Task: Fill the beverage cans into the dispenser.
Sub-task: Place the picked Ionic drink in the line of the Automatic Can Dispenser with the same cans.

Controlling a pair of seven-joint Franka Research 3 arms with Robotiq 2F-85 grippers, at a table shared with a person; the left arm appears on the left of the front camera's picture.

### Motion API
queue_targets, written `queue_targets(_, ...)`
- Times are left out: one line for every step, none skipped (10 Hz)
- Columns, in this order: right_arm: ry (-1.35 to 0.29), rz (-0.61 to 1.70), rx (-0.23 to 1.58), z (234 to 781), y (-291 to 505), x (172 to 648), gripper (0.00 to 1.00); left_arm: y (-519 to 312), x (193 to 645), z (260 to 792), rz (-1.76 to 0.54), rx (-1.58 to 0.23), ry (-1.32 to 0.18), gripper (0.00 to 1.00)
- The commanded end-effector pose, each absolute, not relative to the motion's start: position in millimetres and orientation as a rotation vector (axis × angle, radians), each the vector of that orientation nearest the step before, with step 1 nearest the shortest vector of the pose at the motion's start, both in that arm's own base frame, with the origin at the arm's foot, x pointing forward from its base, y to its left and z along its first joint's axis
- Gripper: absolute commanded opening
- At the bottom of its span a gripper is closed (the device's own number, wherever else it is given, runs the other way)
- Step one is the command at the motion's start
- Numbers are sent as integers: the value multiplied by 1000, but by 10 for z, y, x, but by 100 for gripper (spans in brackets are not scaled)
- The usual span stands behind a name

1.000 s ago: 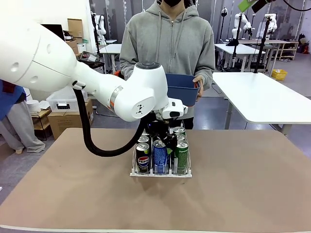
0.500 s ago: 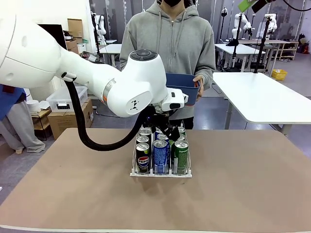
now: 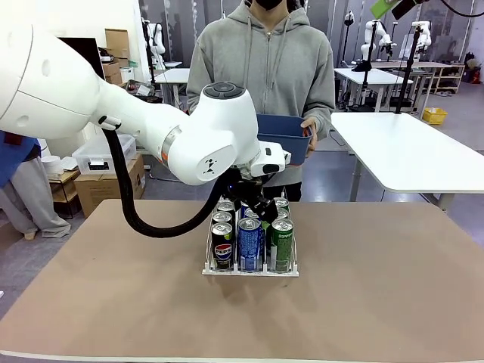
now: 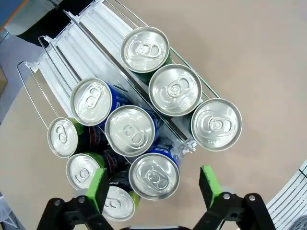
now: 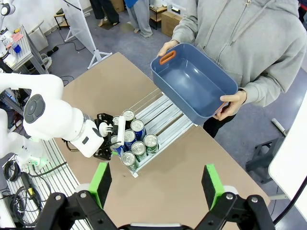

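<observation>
The dispenser (image 3: pixel 250 271) stands mid-table with several beverage cans in its three lanes: a black can (image 3: pixel 222 246), a blue can (image 3: pixel 249 244) and a green can (image 3: pixel 282 244) at the front. My left gripper (image 3: pixel 254 207) hangs open just above the middle lane, touching nothing. In the left wrist view the left gripper (image 4: pixel 154 188) has its green pads either side of a front can's silver top (image 4: pixel 154 176), and the dispenser's bare white lanes (image 4: pixel 88 45) run off behind the cans (image 4: pixel 175 89). My right gripper (image 5: pixel 156 186) is open, high above the table and the dispenser (image 5: pixel 160 114).
A person at the far side holds an empty blue bin (image 5: pixel 194 85) with both hands above the table's far edge, also seen as the bin (image 3: pixel 283 138) behind my left arm (image 3: pixel 151 125). Bare brown table (image 3: pixel 378 280) lies on both sides of the dispenser.
My left gripper has lifted a little off the cans in the middle lane, and the left arm has drawn up and slightly back. The cans and the person's bin stay put.
</observation>
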State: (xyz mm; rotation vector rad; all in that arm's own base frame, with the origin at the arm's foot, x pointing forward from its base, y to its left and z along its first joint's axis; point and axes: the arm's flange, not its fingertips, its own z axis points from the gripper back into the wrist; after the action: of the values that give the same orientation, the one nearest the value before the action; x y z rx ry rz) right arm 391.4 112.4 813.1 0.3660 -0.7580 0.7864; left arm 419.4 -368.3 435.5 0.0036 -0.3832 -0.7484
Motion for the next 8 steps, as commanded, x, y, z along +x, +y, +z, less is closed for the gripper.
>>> queue_targets(-757,785,367,8119,1116,3902,100,-3688,4221,4390,-748,10,-375,100)
queue_targets(-757,785,367,8119,1116,3902,100,-3683,4194,4355,-748,4,-383,100)
queue_targets(-757,785,367,8119,1116,3902,100,-3566,4244,4518,-834,-26,-360,100)
queue_targets(-757,785,367,8119,1116,3902,100,-3420,4200,4694,-959,-79,-294,100)
queue_targets(-757,785,367,8119,1116,3902,100,-3206,4117,4919,-1014,-86,-268,100)
queue_targets(-757,785,367,8119,1116,3902,100,-3097,4101,5119,-1040,-141,-287,100)
queue_targets(-757,785,367,8119,1116,3902,100,-2838,4110,5403,-1061,-181,-288,100)
queue_targets(-757,785,367,8119,1116,3902,100,-2674,4122,5631,-1059,-208,-308,100)
